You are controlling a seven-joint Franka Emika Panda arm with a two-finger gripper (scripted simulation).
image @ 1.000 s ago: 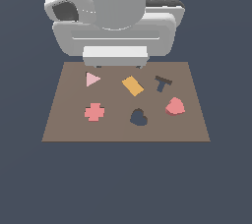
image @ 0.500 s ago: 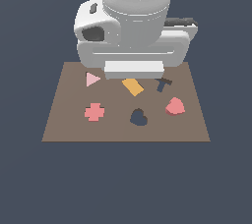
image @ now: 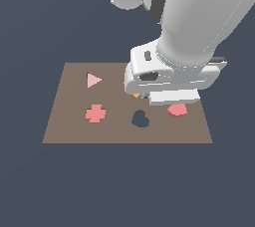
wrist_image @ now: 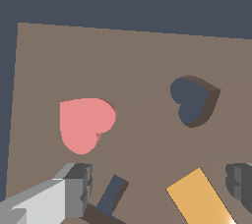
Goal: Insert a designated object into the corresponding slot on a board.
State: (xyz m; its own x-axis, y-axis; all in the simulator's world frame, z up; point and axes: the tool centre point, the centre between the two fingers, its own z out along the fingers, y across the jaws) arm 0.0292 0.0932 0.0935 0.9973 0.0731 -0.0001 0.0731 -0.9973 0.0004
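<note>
While the arm's bulky white, smooth-shelled wrist hangs low over the board (image: 69, 121), it hides much of the far right part of that flat, matte brown rectangle in the exterior view. Just below the wrist housing, at about four o'clock from the board's centre, the heart block (image: 177, 110) peeks out: a small salmon-red piece with a flat top and rounded lobes, lying on the board surface. At about nine o'clock from it sits the heart slot (image: 141, 119), a dark heart-shaped cut-out with visible side walls, empty and apart from the block. Farther toward nine o'clock lies a salmon-red cross (image: 95, 114), and at roughly eleven o'clock from the slot a pale pink triangle (image: 93, 79).

Seen from the wrist camera, the heart block (wrist_image: 84, 124) lies whole and flat on the brown surface, clear of the fingers. The gripper (wrist_image: 160, 181) stands with its two grey, blocky fingers wide apart, holding nothing; one finger (wrist_image: 78, 183) is near the heart block, the other sits at the frame edge. Between them lie an orange rectangular piece (wrist_image: 199, 198) with a smooth top and part of a dark T-shaped cut-out (wrist_image: 112, 196).
</note>
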